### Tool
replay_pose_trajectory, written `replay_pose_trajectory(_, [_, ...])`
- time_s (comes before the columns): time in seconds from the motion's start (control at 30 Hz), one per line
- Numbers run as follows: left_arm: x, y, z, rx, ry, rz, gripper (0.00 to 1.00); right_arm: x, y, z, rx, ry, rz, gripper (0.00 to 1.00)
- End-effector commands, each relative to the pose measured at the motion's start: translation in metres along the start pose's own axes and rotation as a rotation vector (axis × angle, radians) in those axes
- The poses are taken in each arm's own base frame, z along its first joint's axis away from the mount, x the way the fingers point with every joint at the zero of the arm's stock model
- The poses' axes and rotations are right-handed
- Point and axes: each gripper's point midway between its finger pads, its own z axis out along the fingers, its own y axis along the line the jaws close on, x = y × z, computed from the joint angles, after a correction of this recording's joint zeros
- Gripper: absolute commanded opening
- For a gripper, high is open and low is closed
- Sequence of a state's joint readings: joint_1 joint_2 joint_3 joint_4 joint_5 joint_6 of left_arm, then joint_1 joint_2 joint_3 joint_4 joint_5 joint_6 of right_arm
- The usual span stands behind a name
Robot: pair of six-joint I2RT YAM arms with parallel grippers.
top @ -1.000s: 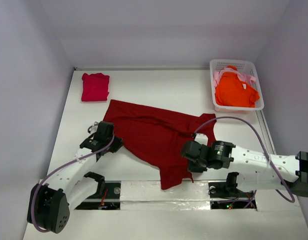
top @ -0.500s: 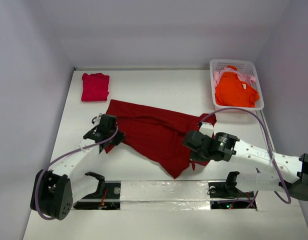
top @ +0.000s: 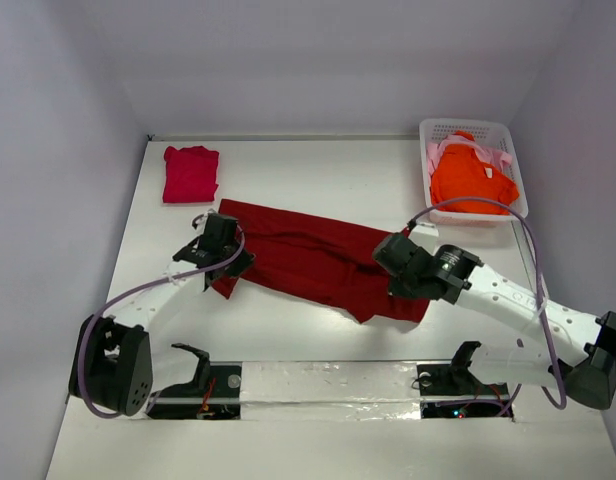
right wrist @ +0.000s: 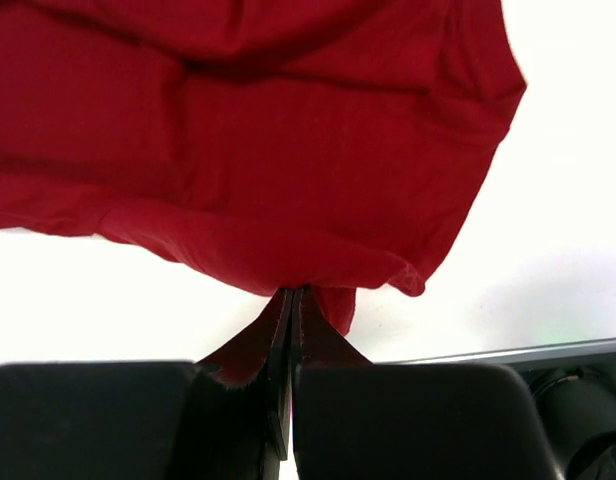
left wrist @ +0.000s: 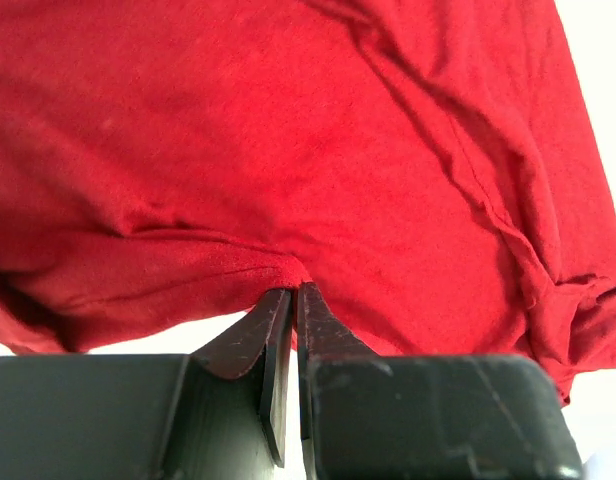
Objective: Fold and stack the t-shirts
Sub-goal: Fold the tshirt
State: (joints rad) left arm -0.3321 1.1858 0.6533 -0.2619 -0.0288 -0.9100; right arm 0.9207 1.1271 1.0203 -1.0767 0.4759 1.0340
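White table (top: pixel 318 170) takes up most of the top view, w/ walls on 3 sides.

Dark red t-shirt (top: pixel 308 265) is the biggest item. It lies mid-table as a long slanted band, creased, w/ its L end farther back and its R end nearer the arm bases. Both arms are on it, 1 at each end.

L arm (top: pixel 158 300) reaches in from the near-L corner, R arm (top: pixel 508 300) from the near-R corner, each w/ a purple cable looping along it.

White lattice basket (top: pixel 518 170) sits at the far-R corner, just behind the dark red t-shirt's R end. Inside it is the orange t-shirt (top: pixel 471 180), bunched up. The pale pink t-shirt (top: pixel 433 152) shows at the basket's L side, partly under the orange 1.

Crimson-pink t-shirt (top: pixel 191 172) lies folded into a neat rectangle at far L, alone, near the dark red t-shirt's L end but not touching it.

L gripper (top: pixel 226 262) is at the shirt's L end. In the L wrist view its fingers (left wrist: pixel 273 335) are pressed together on a pinch of dark red hem.

R gripper (top: pixel 396 262) is at the R end. In the R wrist view its fingers (right wrist: pixel 271 335) are also clamped tight, w/ a bit of the shirt's edge caught btwn the tips.
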Motion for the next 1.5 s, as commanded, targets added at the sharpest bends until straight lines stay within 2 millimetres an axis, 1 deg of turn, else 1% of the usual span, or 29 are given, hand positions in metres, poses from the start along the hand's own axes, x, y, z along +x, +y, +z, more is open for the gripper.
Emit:
replay_pose_trajectory(0.0, [-0.014, -0.017, 0.001, 0.047, -0.020, 0.046, 0.00, -0.026, 0.008, 0.003, -0.008, -0.084, 0.001, 0.00])
replay_pose_trajectory(0.13, [-0.013, -0.022, 0.007, 0.068, 0.003, 0.060, 0.00, -0.029, 0.013, 0.009, -0.008, -0.088, -0.011, 0.00])
replay_pose_trajectory(0.2, [-0.010, -0.023, 0.011, 0.074, 0.021, 0.073, 0.00, -0.035, 0.014, 0.012, -0.005, -0.096, 0.003, 0.00])
replay_pose_trajectory(0.27, [-0.013, -0.024, 0.014, 0.075, 0.020, 0.074, 0.00, -0.039, 0.015, 0.014, -0.002, -0.103, 0.002, 0.00])
replay_pose_trajectory(0.33, [-0.015, -0.030, 0.015, 0.097, 0.018, 0.078, 0.00, -0.044, 0.016, 0.015, 0.000, -0.113, 0.000, 0.00])
replay_pose_trajectory(0.4, [-0.022, -0.034, 0.015, 0.109, 0.000, 0.079, 0.00, -0.053, 0.012, 0.017, 0.020, -0.129, 0.014, 0.00])
replay_pose_trajectory(0.43, [-0.024, -0.036, 0.016, 0.110, -0.003, 0.078, 0.00, -0.054, 0.012, 0.017, 0.023, -0.133, 0.005, 0.00])
replay_pose_trajectory(0.53, [-0.033, -0.048, 0.015, 0.139, -0.028, 0.070, 0.00, -0.067, 0.005, 0.022, 0.046, -0.153, 0.022, 0.00])
replay_pose_trajectory(0.57, [-0.035, -0.051, 0.015, 0.145, -0.035, 0.059, 0.00, -0.068, 0.007, 0.021, 0.040, -0.155, 0.018, 0.00])
replay_pose_trajectory(0.7, [-0.048, -0.070, 0.014, 0.197, -0.070, 0.049, 0.00, -0.083, 0.007, 0.025, 0.042, -0.181, 0.028, 0.00])
replay_pose_trajectory(0.83, [-0.059, -0.079, 0.016, 0.202, -0.097, 0.074, 0.00, -0.090, 0.008, 0.027, 0.053, -0.192, 0.015, 0.00])
replay_pose_trajectory(0.97, [-0.073, -0.081, 0.019, 0.198, -0.151, 0.098, 0.00, -0.102, 0.009, 0.030, 0.068, -0.208, 0.008, 0.00])
replay_pose_trajectory(1.0, [-0.081, -0.079, 0.020, 0.176, -0.184, 0.105, 0.00, -0.107, 0.010, 0.030, 0.072, -0.216, 0.009, 0.00])
replay_pose_trajectory(1.03, [-0.083, -0.079, 0.021, 0.168, -0.191, 0.115, 0.00, -0.110, 0.011, 0.029, 0.068, -0.222, 0.008, 0.00])
replay_pose_trajectory(1.07, [-0.083, -0.077, 0.026, 0.149, -0.187, 0.126, 0.00, -0.113, 0.009, 0.031, 0.079, -0.222, 0.010, 0.00])
replay_pose_trajectory(1.1, [-0.088, -0.081, 0.026, 0.145, -0.197, 0.133, 0.00, -0.116, 0.012, 0.031, 0.074, -0.231, 0.011, 0.00])
replay_pose_trajectory(1.17, [-0.089, -0.078, 0.033, 0.112, -0.184, 0.169, 0.00, -0.125, 0.010, 0.034, 0.086, -0.236, 0.011, 0.00])
replay_pose_trajectory(1.2, [-0.090, -0.079, 0.036, 0.109, -0.183, 0.173, 0.00, -0.124, 0.011, 0.035, 0.089, -0.234, 0.008, 0.00])
replay_pose_trajectory(1.27, [-0.092, -0.075, 0.043, 0.090, -0.175, 0.176, 0.00, -0.129, 0.010, 0.034, 0.093, -0.240, 0.008, 0.00])
replay_pose_trajectory(1.33, [-0.094, -0.080, 0.044, 0.106, -0.180, 0.177, 0.00, -0.133, 0.008, 0.038, 0.112, -0.242, 0.005, 0.00])
replay_pose_trajectory(1.47, [-0.097, -0.082, 0.048, 0.121, -0.181, 0.180, 0.00, -0.134, 0.007, 0.042, 0.119, -0.240, 0.003, 0.00])
